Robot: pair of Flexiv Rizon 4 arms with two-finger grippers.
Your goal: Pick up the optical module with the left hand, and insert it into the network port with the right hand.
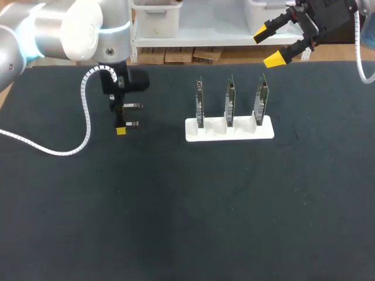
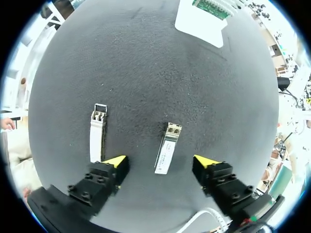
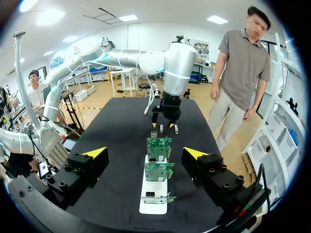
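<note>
Straddling one optical module (image 2: 165,148), the open left hand (image 2: 160,162) seems at pickup; it is now closing. Right hand (image 1: 268,47) hangs open, far right.

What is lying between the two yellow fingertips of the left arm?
In the left wrist view, one optical module lies on the black table between the open fingers of the left gripper, touching neither. A second module lies outside them.

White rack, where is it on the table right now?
In the head view the white rack stands right of the table's middle, holding three upright circuit boards, the left gripper and two modules to its left.
</note>
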